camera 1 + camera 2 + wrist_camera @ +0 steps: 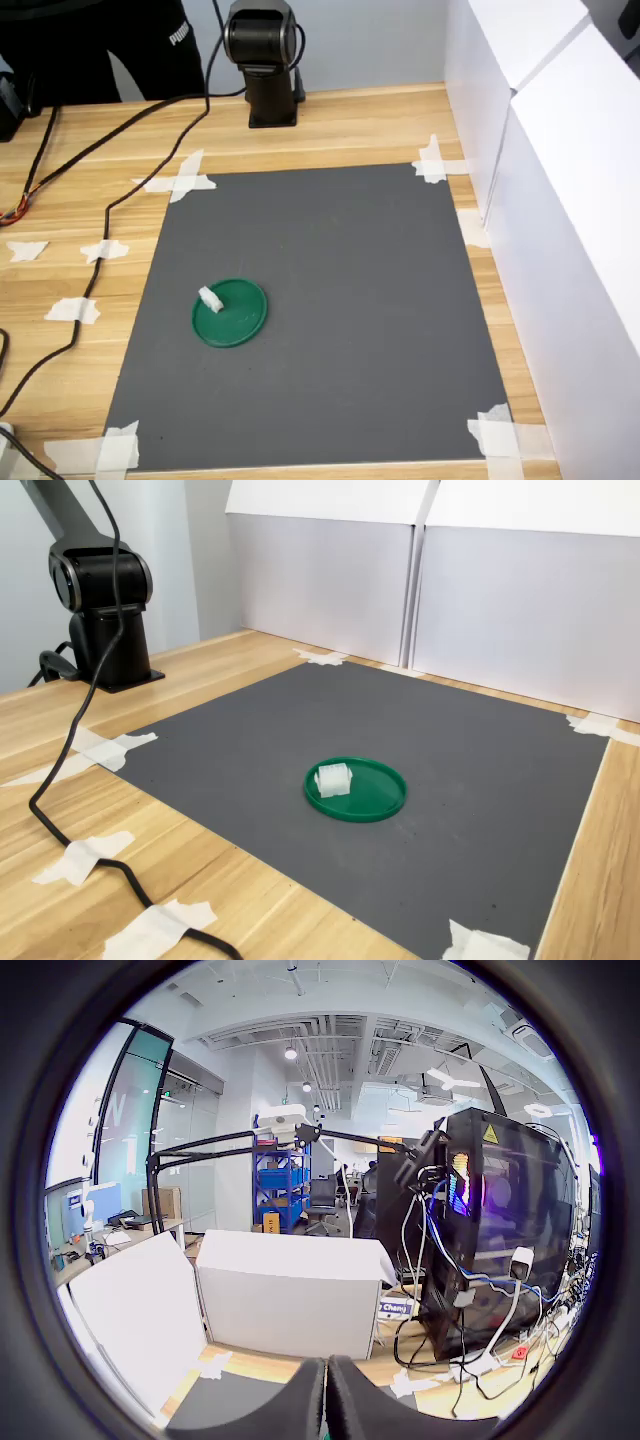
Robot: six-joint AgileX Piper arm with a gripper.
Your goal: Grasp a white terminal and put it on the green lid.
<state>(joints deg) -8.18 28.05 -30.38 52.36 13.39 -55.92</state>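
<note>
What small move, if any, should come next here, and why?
Probably none beyond staying retracted: the white terminal already rests on the green lid, near its edge, and the gripper is shut, empty, facing the room, away from the mat.

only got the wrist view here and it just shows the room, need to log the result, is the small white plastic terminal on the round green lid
Observer: Yes. In both exterior views the small whitish ridged plastic terminal sits on the flat round dark-green plastic lid.

Operator: centred or near the rim

Observer: Near the rim, at the lid's upper-left edge in the first exterior view and toward the second exterior view's left.

Operator: where's the lid on the mat

Observer: On the dark grey mat, in the lower-left part in the first exterior view, clear of the white tape pieces at the corners.

Operator: gripper near it?

Observer: No. Both exterior views show only the arm's black base; the gripper appears shut in the wrist view.
</note>
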